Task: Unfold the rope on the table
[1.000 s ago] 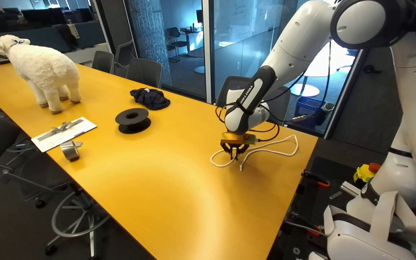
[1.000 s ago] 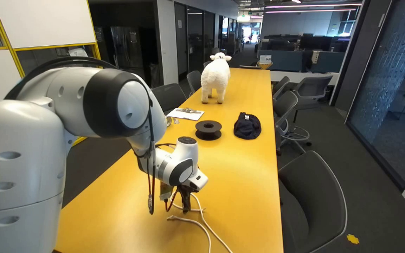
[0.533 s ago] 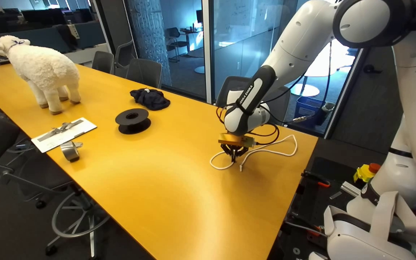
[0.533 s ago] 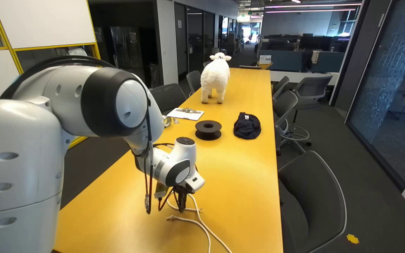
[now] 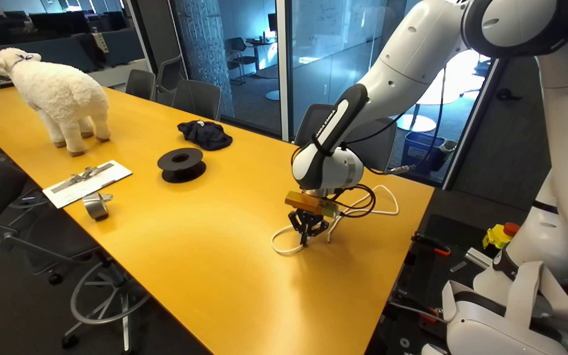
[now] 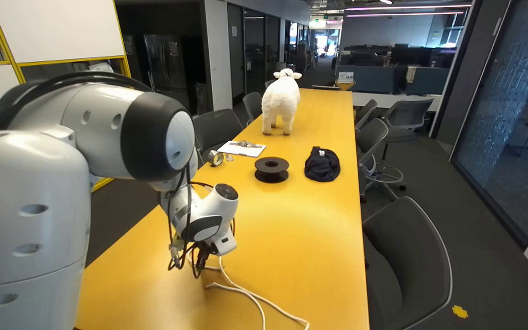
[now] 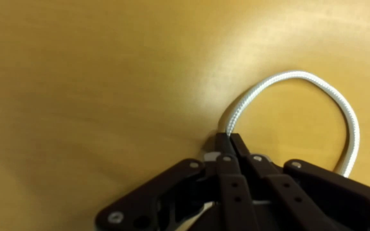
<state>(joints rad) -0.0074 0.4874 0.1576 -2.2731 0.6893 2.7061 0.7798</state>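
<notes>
"When you check the table, is the rope lying there unfolded?"

"No; it lies there looped by the gripper and doubled back farther along."

"What's done, then?"

"Only the pinch, I'd judge: the gripper holds it; straightening remains."

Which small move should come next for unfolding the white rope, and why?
Probably draw the gripper low along the table, away from the rope's far bend, near the table's end in an exterior view. It is shut on the rope, which loops round from there in the wrist view; this may straighten it.
</notes>
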